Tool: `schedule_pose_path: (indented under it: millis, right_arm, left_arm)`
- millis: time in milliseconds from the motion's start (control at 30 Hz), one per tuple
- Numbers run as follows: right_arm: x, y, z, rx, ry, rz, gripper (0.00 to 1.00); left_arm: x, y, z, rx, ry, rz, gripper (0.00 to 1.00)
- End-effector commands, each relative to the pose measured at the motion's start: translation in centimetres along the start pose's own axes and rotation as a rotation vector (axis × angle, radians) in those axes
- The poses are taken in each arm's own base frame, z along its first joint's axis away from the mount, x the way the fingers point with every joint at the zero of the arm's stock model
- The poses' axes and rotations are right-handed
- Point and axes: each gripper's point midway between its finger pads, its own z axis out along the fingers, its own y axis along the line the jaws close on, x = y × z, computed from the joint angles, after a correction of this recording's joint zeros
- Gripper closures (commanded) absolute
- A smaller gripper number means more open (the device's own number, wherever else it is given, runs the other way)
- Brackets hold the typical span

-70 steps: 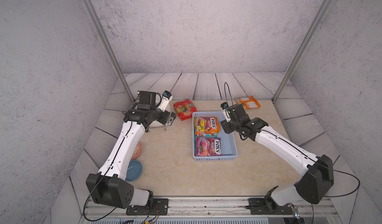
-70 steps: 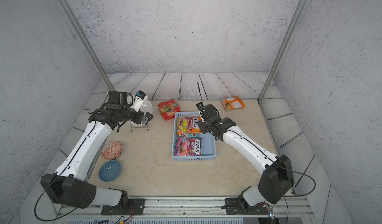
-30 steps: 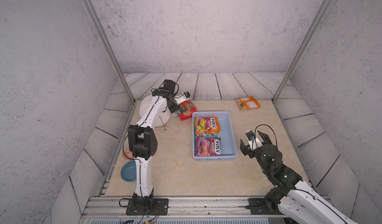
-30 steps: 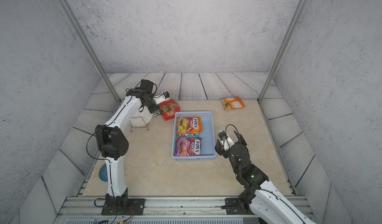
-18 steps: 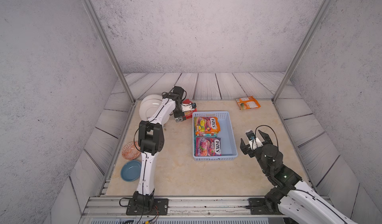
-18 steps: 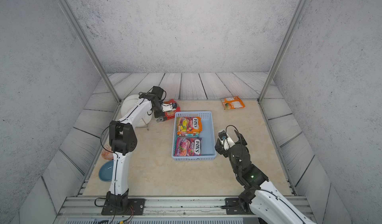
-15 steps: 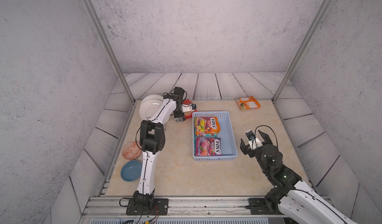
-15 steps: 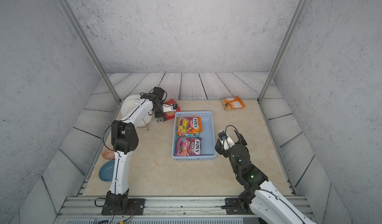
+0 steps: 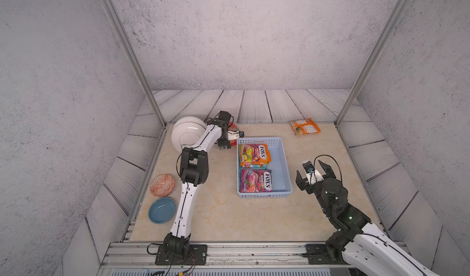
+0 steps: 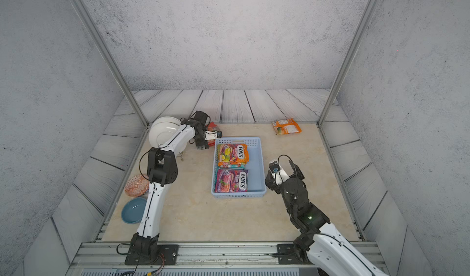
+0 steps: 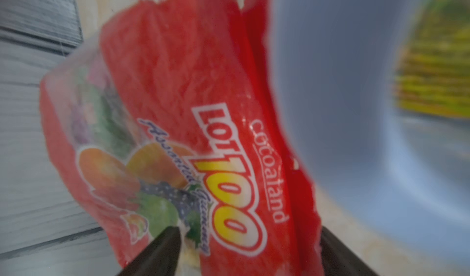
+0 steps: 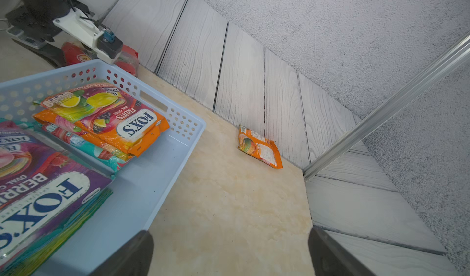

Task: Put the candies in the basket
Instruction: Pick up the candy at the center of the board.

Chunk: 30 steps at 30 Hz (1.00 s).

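Fingers of my left gripper (image 11: 248, 230) straddle the red candy bag (image 11: 203, 109), just beside the far corner of the basket (image 9: 286, 165), set low so a squeeze bunches it between them; whether they bite yet I cannot tell. My right gripper (image 12: 230, 231) hangs spread and empty near the basket, facing the orange bag (image 12: 259, 147) lying well apart, probably its next pick. 2 stacks of FOX'S bags (image 9: 255, 155) lie inside.

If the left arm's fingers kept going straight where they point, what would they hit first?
The red candy bag: in the wrist view it sits straight ahead between the left gripper's fingers, seemingly very close.
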Motion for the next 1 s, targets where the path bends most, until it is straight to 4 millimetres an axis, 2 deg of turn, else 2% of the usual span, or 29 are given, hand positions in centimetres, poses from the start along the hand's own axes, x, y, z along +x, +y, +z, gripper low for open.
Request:
schedule_pose_path:
  millis: [0,167,233,300,600,700,767,967]
  right_arm:
    - [-0.2,-0.6,-0.2,0.029,-0.013,0.010,0.01]
    - [-0.4,-0.7,-0.2,0.027,-0.019,0.016,0.01]
    - [-0.3,-0.8,-0.2,0.034,-0.016,0.013,0.01]
    - [-0.1,-1.0,-0.1,0.047,-0.010,0.011,0.01]
    - [0.1,-0.8,0.0,0.039,-0.006,0.014,0.01]
    - [-0.2,-0.5,0.0,0.014,-0.014,0.019,0.01]
    - [0.1,-0.5,0.0,0.024,-0.005,0.012,0.01]
    - [-0.1,-0.2,0.1,0.007,-0.010,0.018,0.01]
  left_arm:
    - [-0.3,0.8,0.9,-0.035,0.009,0.005,0.29]
    - [-0.7,1.3,0.5,-0.047,-0.014,-0.042,0.72]
    - [-0.9,2.7,-0.2,-0.092,-0.032,-0.102,0.91]
    - [-1.3,4.3,-1.5,-0.137,-0.054,-0.170,0.98]
    - [-3.2,9.7,-8.3,-0.283,-0.214,-0.439,1.00]
    - [-3.3,10.5,-9.9,-0.308,-0.238,-0.509,1.00]
    - [-3.1,11.5,-12.7,-0.354,-0.254,-0.567,1.00]
    - [-3.0,11.7,-17.9,-0.367,-0.308,-0.736,1.00]
